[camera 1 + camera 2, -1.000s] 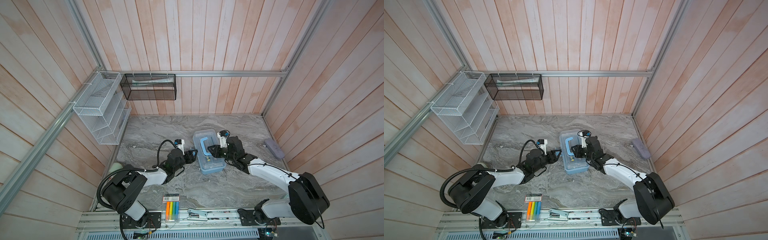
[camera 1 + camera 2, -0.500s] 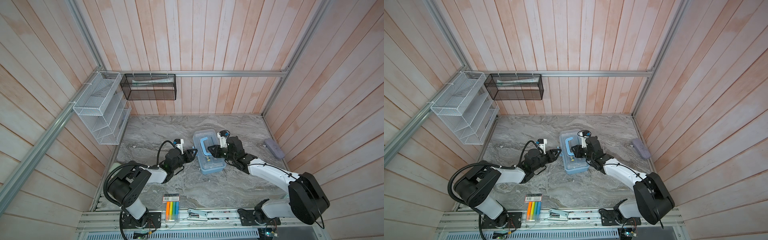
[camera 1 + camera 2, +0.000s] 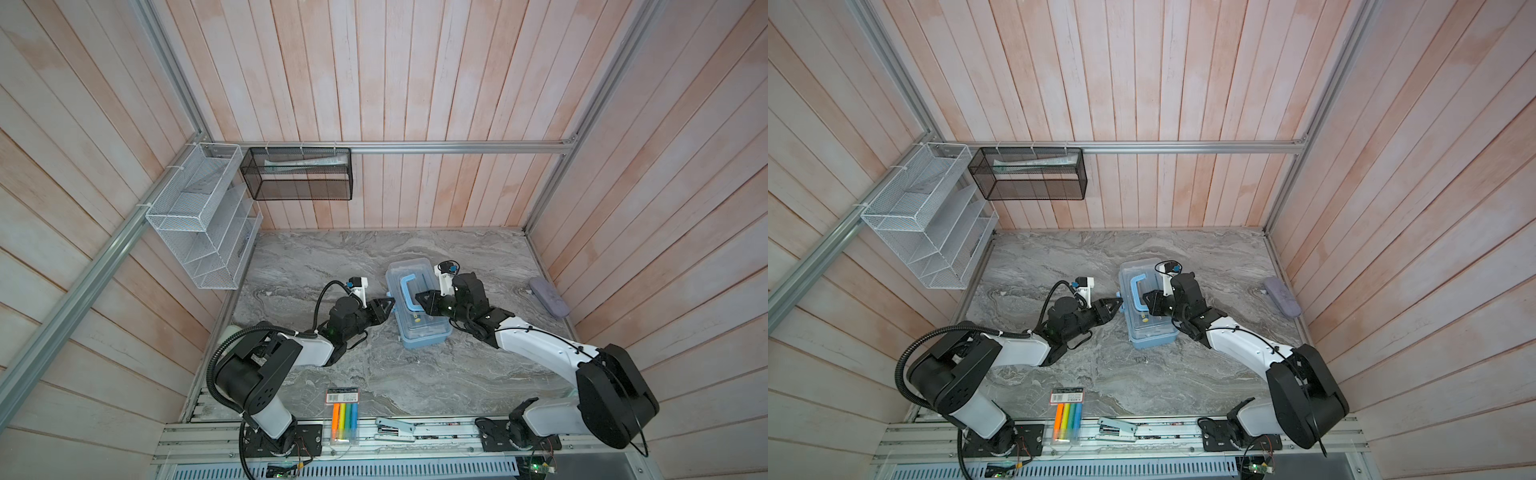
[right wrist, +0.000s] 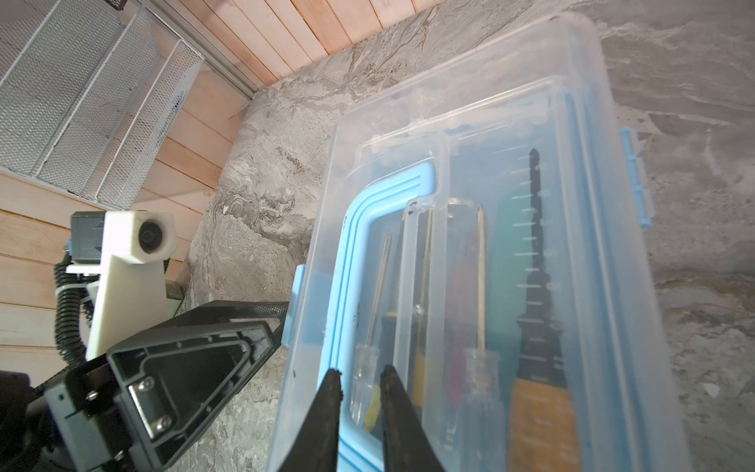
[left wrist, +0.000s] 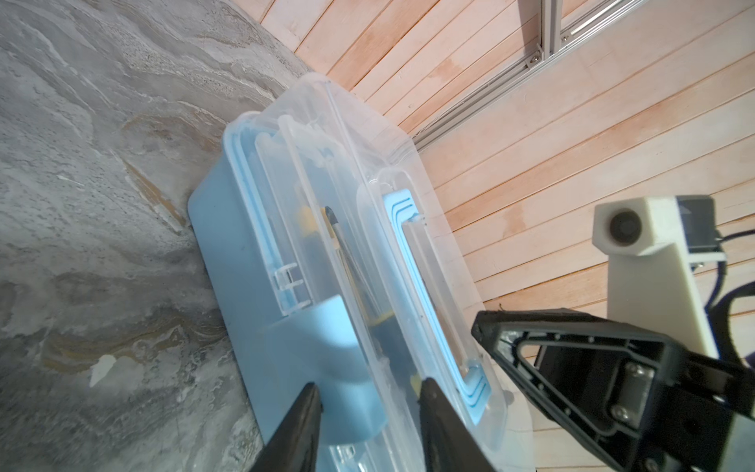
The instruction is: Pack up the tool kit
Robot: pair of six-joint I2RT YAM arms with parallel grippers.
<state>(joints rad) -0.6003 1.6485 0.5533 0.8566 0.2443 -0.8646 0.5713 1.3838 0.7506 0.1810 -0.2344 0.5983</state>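
Observation:
The tool kit (image 3: pixel 419 328), a light blue box with its clear lid down and blue handle (image 3: pixel 405 286) flat, stands mid-table in both top views. My left gripper (image 3: pixel 390 302) reaches in low at the box's left side. In the left wrist view its jaws (image 5: pixel 369 392) stand apart around the blue side latch (image 5: pixel 322 351) and lid rim, one finger touching the latch. My right gripper (image 3: pixel 419 297) hovers over the lid by the handle. Its fingers (image 4: pixel 357 378) are almost together, with nothing between them. Screwdrivers (image 4: pixel 480 286) and a wooden-handled saw (image 4: pixel 539 327) show through the lid.
A flat pack of coloured markers (image 3: pixel 344 415) and a stapler (image 3: pixel 395 428) lie at the front edge. A grey-lilac case (image 3: pixel 548 297) rests by the right wall. A white wire rack (image 3: pixel 199 220) and a black mesh basket (image 3: pixel 299 174) hang on the walls.
My left gripper's jaws have narrowed around the side latch and its arm has edged toward the box. The right gripper has barely moved over the lid.

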